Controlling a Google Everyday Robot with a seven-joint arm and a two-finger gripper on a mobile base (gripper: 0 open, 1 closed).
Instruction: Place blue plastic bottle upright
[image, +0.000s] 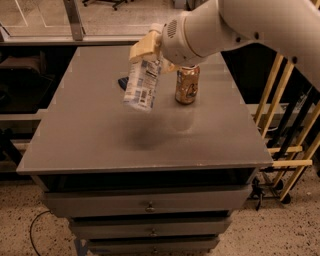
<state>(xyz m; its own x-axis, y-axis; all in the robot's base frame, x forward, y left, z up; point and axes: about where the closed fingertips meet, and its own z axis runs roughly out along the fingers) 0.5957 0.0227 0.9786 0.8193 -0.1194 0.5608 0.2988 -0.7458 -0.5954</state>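
Over grey table (90, 135), gripper (146, 49) clamped blue plastic bottle (141, 86) by top end. Bottle airborne, tilted, left of brownish-gold can (187, 86).

Arm (240, 25) outstretched, end effector (152, 56) aloft gripping blue plastic bottle (141, 86).

Grey table (100, 140) w/ gold can (187, 85), dark obj (122, 82); gripper (146, 50) above

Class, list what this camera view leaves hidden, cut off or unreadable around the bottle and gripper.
Camera view:
1. Print on the blue plastic bottle, held tilted above the table by the gripper: too small to read.
2. The dark object behind the bottle: mostly hidden by it, unidentifiable.
3. Top of the can: covered by the arm.
4. Arm's base: cut off at the right edge.
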